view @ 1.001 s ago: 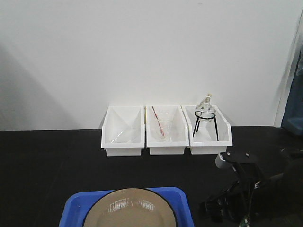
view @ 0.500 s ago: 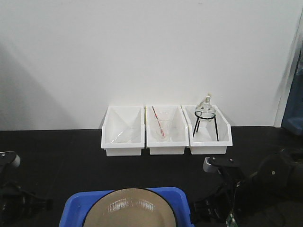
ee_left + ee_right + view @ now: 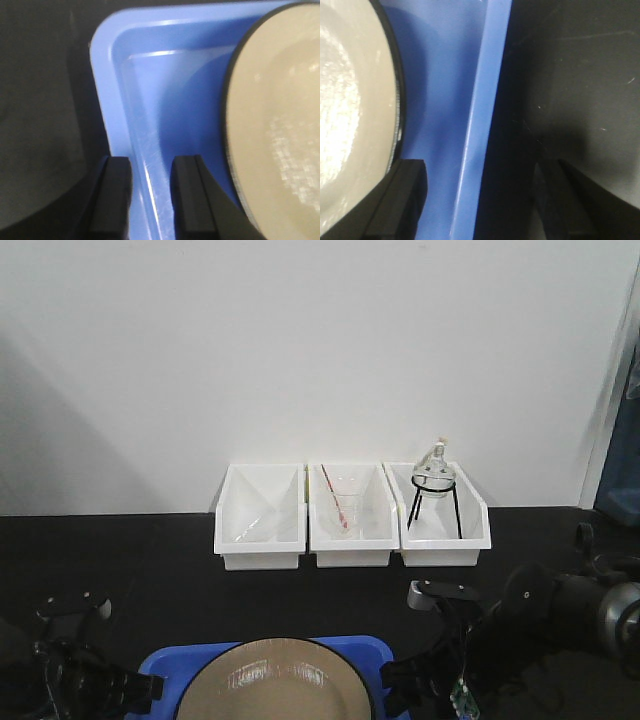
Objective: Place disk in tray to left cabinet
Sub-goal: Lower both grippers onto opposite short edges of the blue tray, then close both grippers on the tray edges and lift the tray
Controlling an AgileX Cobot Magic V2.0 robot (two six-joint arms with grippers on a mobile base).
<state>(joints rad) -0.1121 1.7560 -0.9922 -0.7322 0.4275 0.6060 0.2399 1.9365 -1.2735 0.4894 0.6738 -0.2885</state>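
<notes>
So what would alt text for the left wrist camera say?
Two black fingers of the left gripper straddle the left rim of a blue tray seen close up. A tan disk with a black edge lies in the tray at right; dark table at left.

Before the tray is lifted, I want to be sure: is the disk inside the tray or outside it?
Inside. The disk lies within the lip of the tray in every view.

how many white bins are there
3, side by side in a row: the left bin, the middle bin and the right bin, which holds a flask on a stand. None looks hidden.
</notes>
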